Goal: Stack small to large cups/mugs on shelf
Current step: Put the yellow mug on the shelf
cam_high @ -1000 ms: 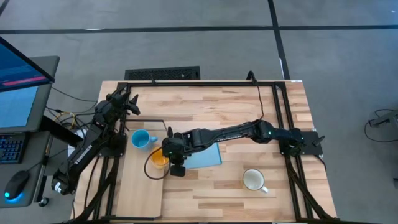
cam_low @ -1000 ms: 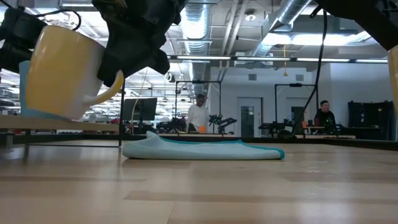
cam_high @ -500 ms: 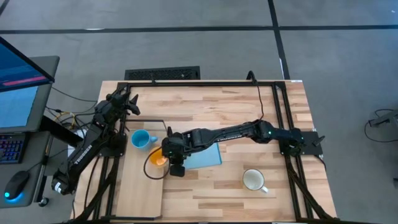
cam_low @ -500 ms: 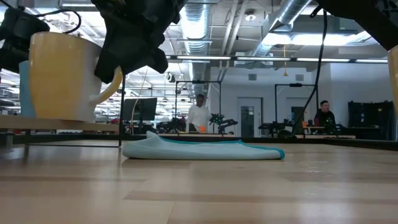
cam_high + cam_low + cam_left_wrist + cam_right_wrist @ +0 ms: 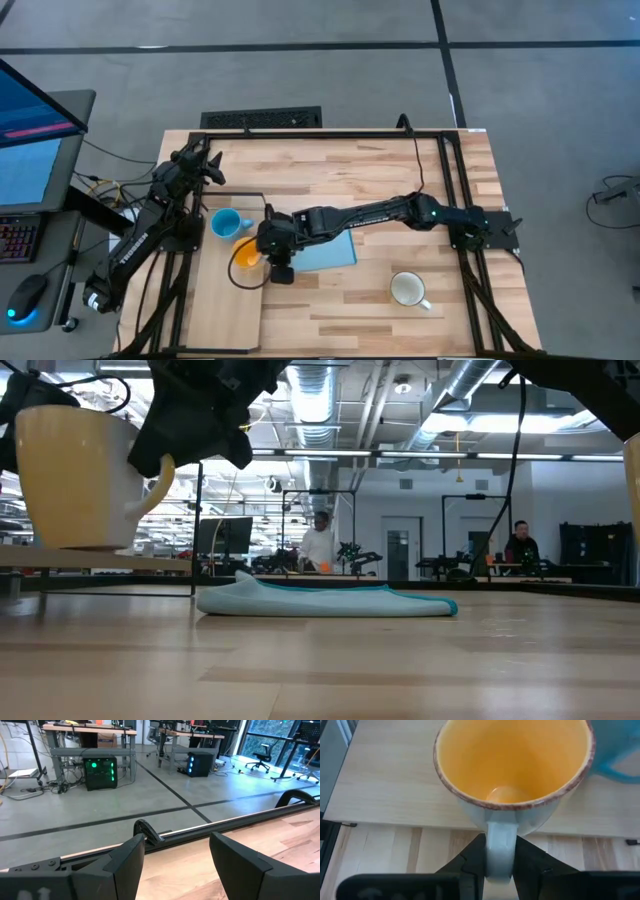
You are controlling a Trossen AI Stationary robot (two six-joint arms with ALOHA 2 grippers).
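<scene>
The orange mug (image 5: 247,255), mostly yellow outside with a white handle, stands upright over the pale shelf board (image 5: 225,300) at the table's left, held by my right gripper (image 5: 268,250), which is shut on its handle. The low view shows the orange mug (image 5: 80,480) with its base at or just above the board (image 5: 100,558); I cannot tell whether they touch. The light blue mug (image 5: 228,223) stands on the board just beyond it. The white mug (image 5: 408,290) stands on the table at the near right. My left gripper (image 5: 207,165) is open and empty near the far left. My right gripper pinches the orange mug's white handle (image 5: 500,851) between its two fingers (image 5: 470,857), one on each side. The fingers come from the table's right, slanting down. The mug sits upright with its mouth up, over the shelf board.
A blue cloth (image 5: 325,250) lies on the table under my right arm, right of the shelf. A thin black wire frame (image 5: 240,195) stands at the shelf's far end. There is bare shelf board (image 5: 225,320) toward the near edge. People stand in the room beyond the table.
My right gripper has moved the orange mug only slightly toward the table's left edge, over the shelf. The mug was tilted a second ago. It now stands upright, close to the board. The gripper stays shut on the handle.
</scene>
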